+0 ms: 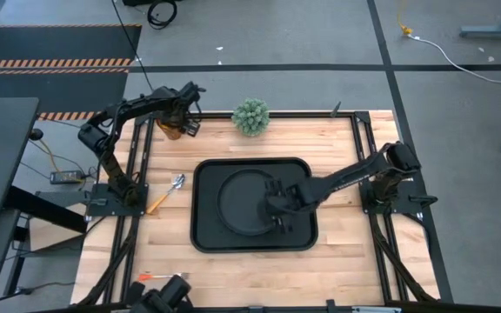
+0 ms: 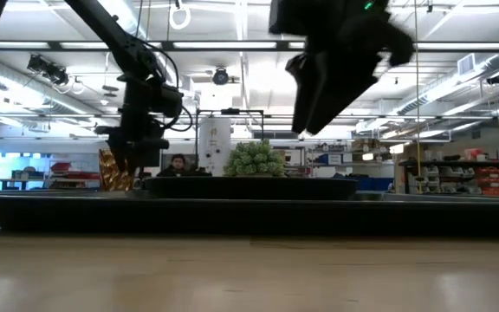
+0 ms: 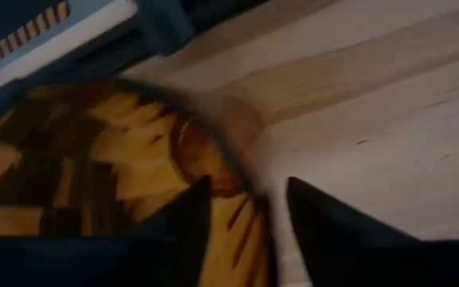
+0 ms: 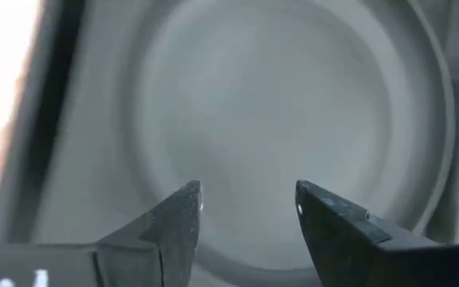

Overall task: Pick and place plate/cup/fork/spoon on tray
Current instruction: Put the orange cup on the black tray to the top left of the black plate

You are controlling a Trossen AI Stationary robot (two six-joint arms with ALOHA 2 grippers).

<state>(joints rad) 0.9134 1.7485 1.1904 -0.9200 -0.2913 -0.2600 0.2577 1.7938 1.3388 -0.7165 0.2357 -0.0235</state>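
Cup (image 1: pixel 173 129) at table (image 1: pixel 259 261) edge

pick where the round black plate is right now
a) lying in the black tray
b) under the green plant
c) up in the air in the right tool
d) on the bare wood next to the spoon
a: the high view shows the plate lying flat inside the tray, with the right tool open above it.
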